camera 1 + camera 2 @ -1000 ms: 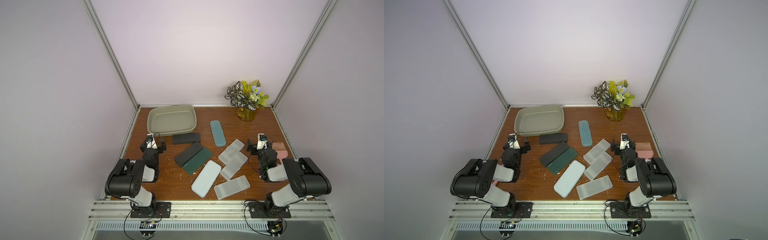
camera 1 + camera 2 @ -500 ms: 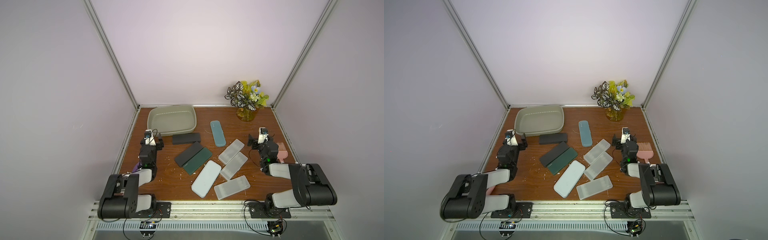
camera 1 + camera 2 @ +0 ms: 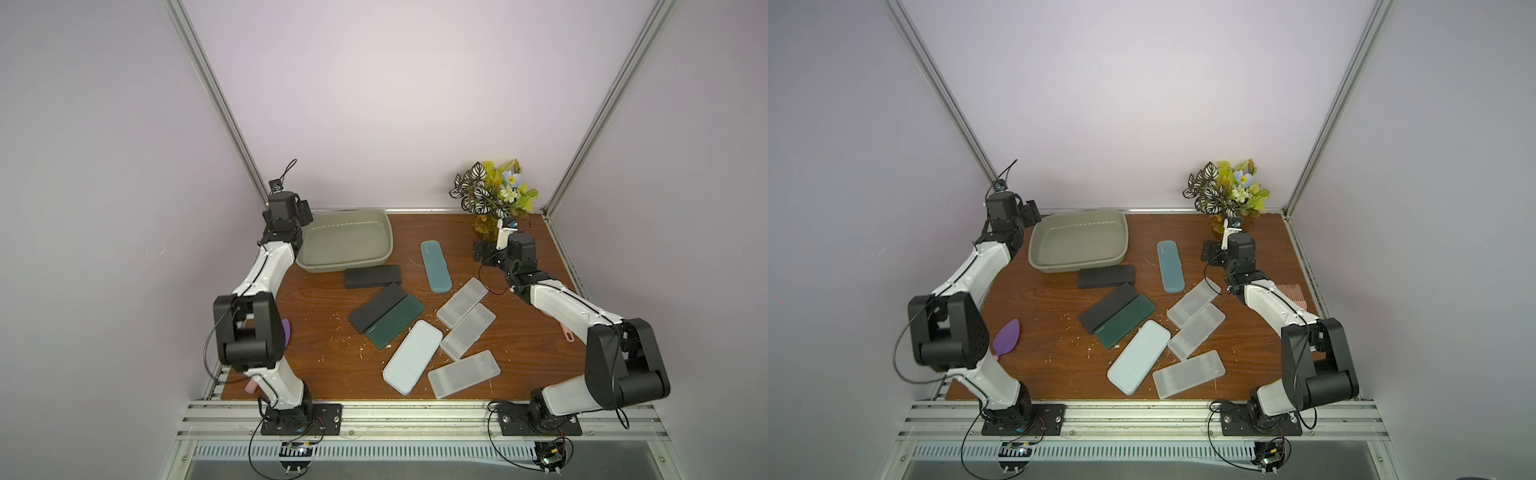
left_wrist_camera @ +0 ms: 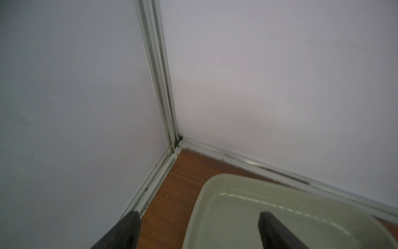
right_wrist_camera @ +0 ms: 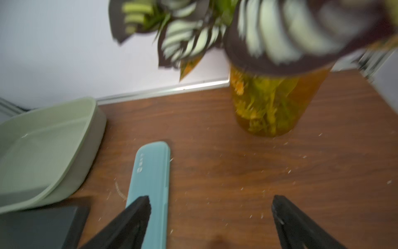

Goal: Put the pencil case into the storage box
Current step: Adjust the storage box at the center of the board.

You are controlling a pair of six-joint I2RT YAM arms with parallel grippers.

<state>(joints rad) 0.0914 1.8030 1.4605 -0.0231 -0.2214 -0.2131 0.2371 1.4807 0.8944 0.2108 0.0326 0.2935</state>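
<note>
Both top views show the table point(image 3: 316, 332) with the storage box point(image 3: 345, 243) empty at its far-left corner. Teal pencil case point(image 3: 435, 266) lies near it: judged rigid, light, slick; grasp across the narrow width, mid-length. Left gripper point(image 4: 200, 217), right gripper point(image 5: 211, 200): fingers spread, empty

Smooth grey-green plastic with a faint sheen for the storage box point(image 3: 345, 262). Lightly glossy wood-grain bench point(image 3: 316, 340), flecked with pale crumbs. Frosted translucent plastic on the clear cases point(image 3: 467, 330), matt black on the dark case point(image 3: 372, 277).
</note>
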